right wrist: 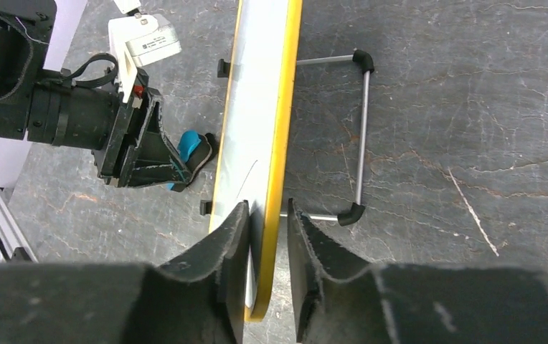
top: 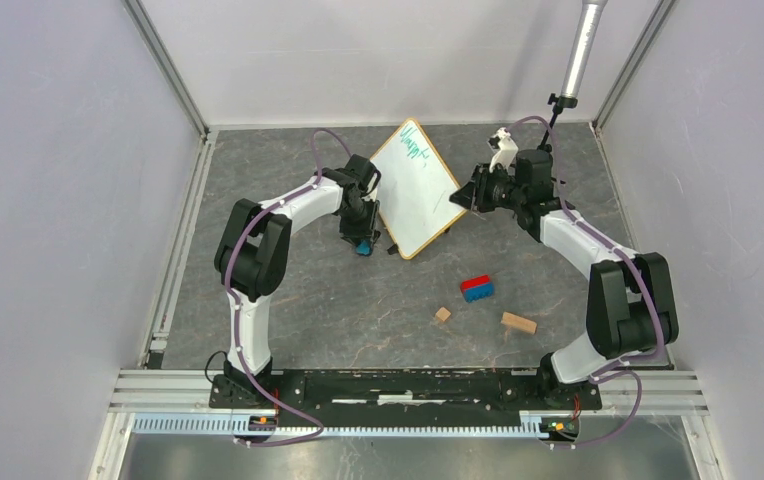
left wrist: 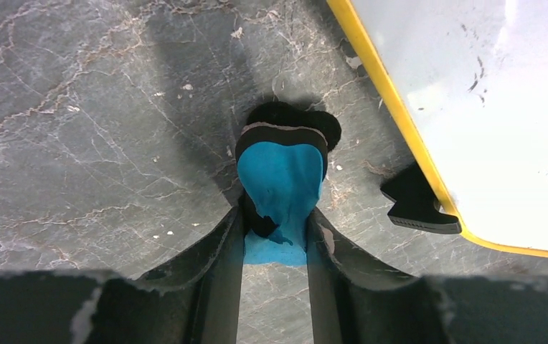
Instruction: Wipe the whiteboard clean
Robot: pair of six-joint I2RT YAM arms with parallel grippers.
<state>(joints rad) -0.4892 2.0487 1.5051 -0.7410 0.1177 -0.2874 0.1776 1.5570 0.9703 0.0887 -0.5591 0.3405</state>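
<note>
Left wrist view showed the left claw [left wrist: 277, 247] clamped on a blue eraser [left wrist: 282, 175], its black felt end turned toward the grey marbled desk [left wrist: 99, 129]. Just to the right, apart from the eraser, lay a rounded corner of the whiteboard [left wrist: 486, 107] with one black foot [left wrist: 418, 204].

Right wrist view showed the right claw [right wrist: 265, 251] straddling the board's yellow-looking edge, one finger on the white face. Whether the other pressed the back I could not tell. Only this camera caught the wire stand [right wrist: 361, 136] behind the board, which stood upright on the desk.

From the top external view the whiteboard sat toward the far middle of the desk, between the two claws, turned cornerwise. Green writing [top: 413, 143] near its far corner was clear only from there. Nearer the arm bases lay a red-and-blue block [top: 476, 288], a small wooden cube [top: 443, 314] and a longer wooden block [top: 518, 322].
</note>
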